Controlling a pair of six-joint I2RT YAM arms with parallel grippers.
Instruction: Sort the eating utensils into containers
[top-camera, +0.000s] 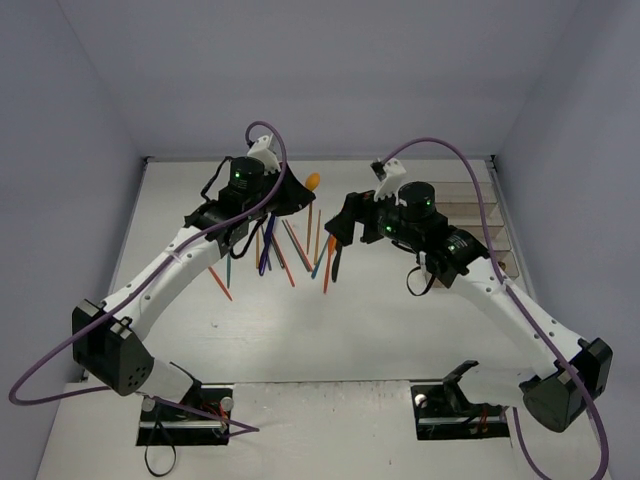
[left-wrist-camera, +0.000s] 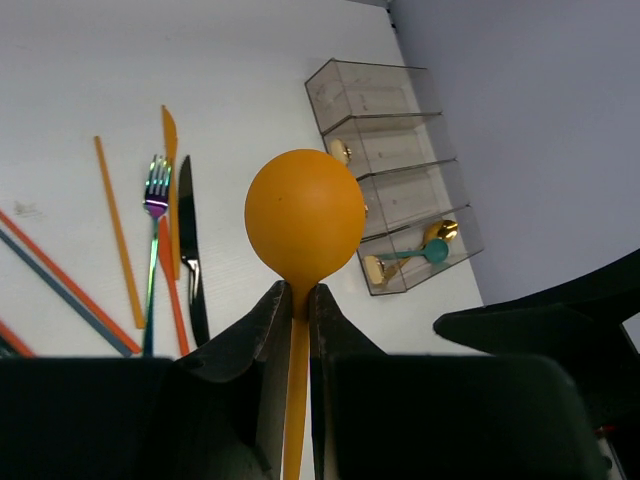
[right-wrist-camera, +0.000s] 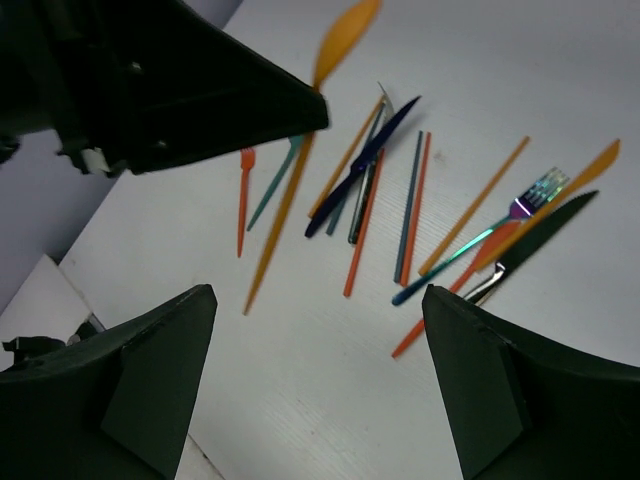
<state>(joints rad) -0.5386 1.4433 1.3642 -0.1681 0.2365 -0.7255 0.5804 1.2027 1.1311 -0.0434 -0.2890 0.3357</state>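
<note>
My left gripper (left-wrist-camera: 297, 300) is shut on the handle of an orange spoon (left-wrist-camera: 305, 215), held in the air with its bowl up; from above the bowl (top-camera: 312, 181) shows just past the gripper (top-camera: 290, 197). The containers (left-wrist-camera: 370, 90) stand in a row at the right (top-camera: 478, 205). The nearest bin holds a gold spoon (left-wrist-camera: 440, 232) and a teal spoon (left-wrist-camera: 432, 251). Several utensils (top-camera: 285, 250) lie loose mid-table. My right gripper (right-wrist-camera: 318, 300) hangs open in the air above them (top-camera: 338, 235). It holds nothing.
On the table lie an iridescent fork (right-wrist-camera: 480, 240), a black knife (right-wrist-camera: 530, 245), an orange knife (right-wrist-camera: 570, 190), a navy knife (right-wrist-camera: 360, 165) and orange, red and blue chopsticks. Walls close the table at the back and sides. The two wrists are close together.
</note>
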